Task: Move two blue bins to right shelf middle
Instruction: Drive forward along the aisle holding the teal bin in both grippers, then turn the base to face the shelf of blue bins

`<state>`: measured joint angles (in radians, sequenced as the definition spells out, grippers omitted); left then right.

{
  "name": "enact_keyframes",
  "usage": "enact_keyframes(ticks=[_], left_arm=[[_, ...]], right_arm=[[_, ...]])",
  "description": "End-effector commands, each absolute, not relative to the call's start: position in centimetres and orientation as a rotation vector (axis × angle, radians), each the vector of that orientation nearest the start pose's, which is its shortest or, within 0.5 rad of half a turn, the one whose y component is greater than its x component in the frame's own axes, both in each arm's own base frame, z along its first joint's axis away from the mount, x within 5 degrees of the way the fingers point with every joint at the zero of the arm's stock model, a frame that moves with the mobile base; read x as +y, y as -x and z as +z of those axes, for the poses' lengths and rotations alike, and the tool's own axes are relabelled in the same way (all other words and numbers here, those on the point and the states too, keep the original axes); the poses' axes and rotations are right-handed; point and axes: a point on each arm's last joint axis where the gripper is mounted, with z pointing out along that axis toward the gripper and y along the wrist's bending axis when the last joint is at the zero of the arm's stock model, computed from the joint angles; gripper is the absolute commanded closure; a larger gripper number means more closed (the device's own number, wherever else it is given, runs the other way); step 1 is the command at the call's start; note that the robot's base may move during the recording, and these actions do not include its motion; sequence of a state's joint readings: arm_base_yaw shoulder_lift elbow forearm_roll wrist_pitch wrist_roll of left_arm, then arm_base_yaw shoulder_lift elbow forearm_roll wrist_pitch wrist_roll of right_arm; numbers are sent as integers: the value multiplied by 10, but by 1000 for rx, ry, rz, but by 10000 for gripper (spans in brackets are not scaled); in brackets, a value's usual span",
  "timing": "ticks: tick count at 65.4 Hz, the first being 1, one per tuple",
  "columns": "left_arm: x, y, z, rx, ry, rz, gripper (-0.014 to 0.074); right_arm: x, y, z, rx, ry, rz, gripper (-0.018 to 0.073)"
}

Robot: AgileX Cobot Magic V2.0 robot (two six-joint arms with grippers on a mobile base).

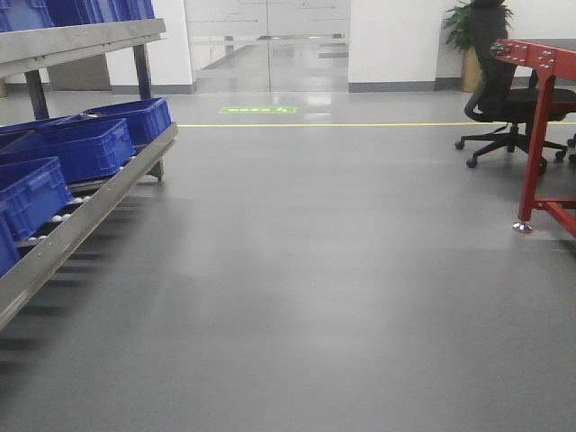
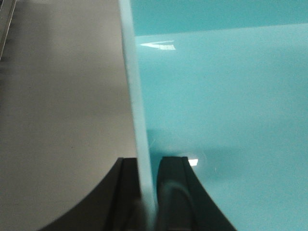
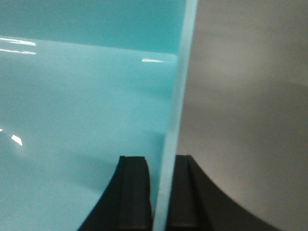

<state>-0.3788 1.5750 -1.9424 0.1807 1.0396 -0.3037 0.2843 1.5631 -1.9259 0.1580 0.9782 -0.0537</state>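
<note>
The teal bin (image 2: 216,96) is held by opposite side walls, each pinched tight by the left gripper (image 2: 148,166) and the right gripper (image 3: 161,163). Blue bins (image 1: 76,148) are seen on the shelf (image 1: 90,214) at nine o'clock.

A black office chair (image 1: 511,103) sits far right beside a red table frame (image 1: 537,144); a potted plant (image 1: 461,24) stands behind.

We see bright overhead light in the front view, glaring off the glossy grey floor (image 1: 306,270). Both wrist views are blurred, with small white highlights on the pale turquoise plastic bin (image 2: 216,96).
</note>
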Motion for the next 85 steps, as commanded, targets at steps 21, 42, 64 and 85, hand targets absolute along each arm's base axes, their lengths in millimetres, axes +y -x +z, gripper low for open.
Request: enact_keyframes(ticks=[21,42,64,85], left_arm=[[-110,-307,499,2074,-101,-211,707],[-116,-322,488,2076,-109,-211,707],[-123,-339,476,2078,-118,-211,707],[-125,-342,476,2052,-121,-220,707]], right_arm=[[103,-312,500,2006,342,325,711],[103,-312,500,2006,342,325,711],[103,-312,501,2003,342,326,711],[103,-312,501,2003,342,326,711]])
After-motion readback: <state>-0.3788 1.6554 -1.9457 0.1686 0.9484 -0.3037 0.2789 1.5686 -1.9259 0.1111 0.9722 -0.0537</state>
